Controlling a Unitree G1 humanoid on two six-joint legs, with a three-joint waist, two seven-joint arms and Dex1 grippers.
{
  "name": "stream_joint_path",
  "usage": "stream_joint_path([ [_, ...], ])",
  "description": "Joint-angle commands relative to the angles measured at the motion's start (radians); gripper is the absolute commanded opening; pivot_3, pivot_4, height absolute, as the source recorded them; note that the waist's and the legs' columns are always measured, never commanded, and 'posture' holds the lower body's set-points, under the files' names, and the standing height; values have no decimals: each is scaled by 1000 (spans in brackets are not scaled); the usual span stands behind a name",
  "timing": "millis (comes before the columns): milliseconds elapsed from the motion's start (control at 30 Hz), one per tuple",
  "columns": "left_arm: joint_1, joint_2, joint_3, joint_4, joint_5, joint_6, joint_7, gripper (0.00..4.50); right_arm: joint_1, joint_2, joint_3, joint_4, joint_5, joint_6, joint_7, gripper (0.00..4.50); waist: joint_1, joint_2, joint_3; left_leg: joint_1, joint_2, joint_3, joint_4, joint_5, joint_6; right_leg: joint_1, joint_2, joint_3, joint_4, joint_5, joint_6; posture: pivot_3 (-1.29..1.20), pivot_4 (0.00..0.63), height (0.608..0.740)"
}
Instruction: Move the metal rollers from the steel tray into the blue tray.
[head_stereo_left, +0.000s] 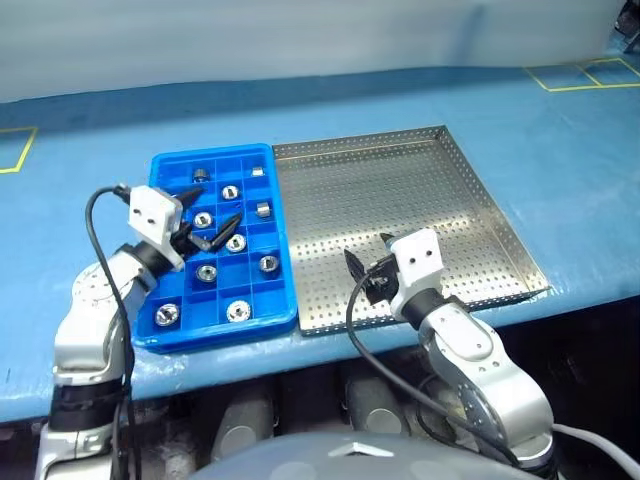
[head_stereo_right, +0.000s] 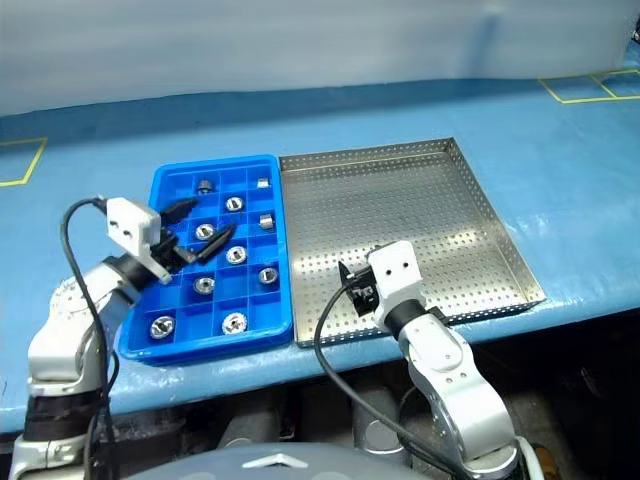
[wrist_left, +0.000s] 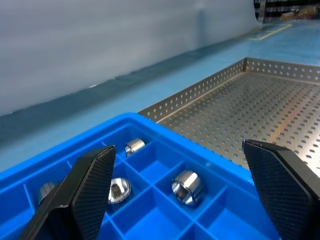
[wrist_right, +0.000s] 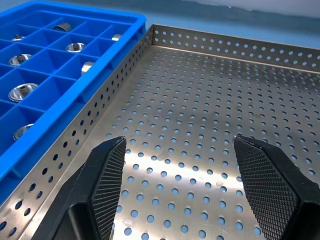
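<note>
Steel tray is bare; metal rollers sit in blue tray compartments. My left gripper hangs spread above them, my right gripper spread too. Descending risks knocking rollers out.

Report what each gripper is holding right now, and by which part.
Nothing is held. The left gripper hangs open over the blue tray, and the right gripper is open over the steel tray, with nothing between its fingers.
</note>
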Motion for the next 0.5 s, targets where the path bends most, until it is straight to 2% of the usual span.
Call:
stream_joint_path([
  [33,32,7,-5,-89,6,-60,-7,4445,-2,-11,-4,10,0,-74,29,3619,15,0,0,0,0,0,0,0,0,0,0,0,0,0,0,-37,150,740],
  [267,89,2,-47,-146,11,-36,10,4445,4,-20,-7,57,3,-134,61,3619,51,-1,-1,1,0,0,0,1,0,2,-1,-1,-1,-3,-5,-19,150,740],
  [500,107,16,-89,-163,26,-28,8,4445,8,-17,1,84,-8,-147,64,3619,59,-1,-1,1,0,0,0,1,0,2,0,-1,-1,-4,-6,3,150,740],
])
